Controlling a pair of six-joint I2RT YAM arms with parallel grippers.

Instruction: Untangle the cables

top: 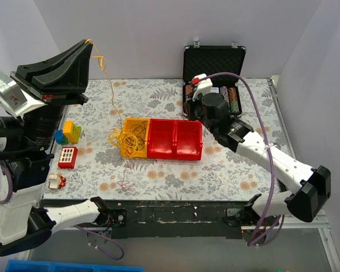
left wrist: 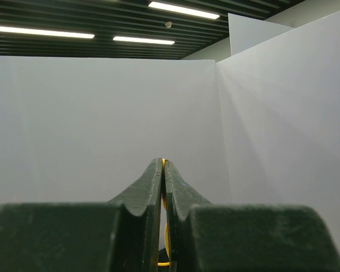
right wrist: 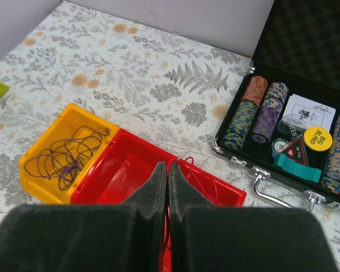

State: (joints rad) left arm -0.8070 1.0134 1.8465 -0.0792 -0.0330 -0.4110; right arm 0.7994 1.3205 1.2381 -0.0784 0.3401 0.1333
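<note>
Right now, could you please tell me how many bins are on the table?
3, in a row: a yellow bin holding cables on the left, then two red bins to its right. None seems hidden.

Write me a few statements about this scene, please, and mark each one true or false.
1. The left gripper is shut on a yellow cable and raised high. True.
2. The yellow bin is empty. False: loose cable loops lie in it.
3. The poker chip case is closed. False: it stands open.
4. The red bin sits against the yellow bin. True.
5. The right gripper is wide open. False: its fingers are together.
</note>
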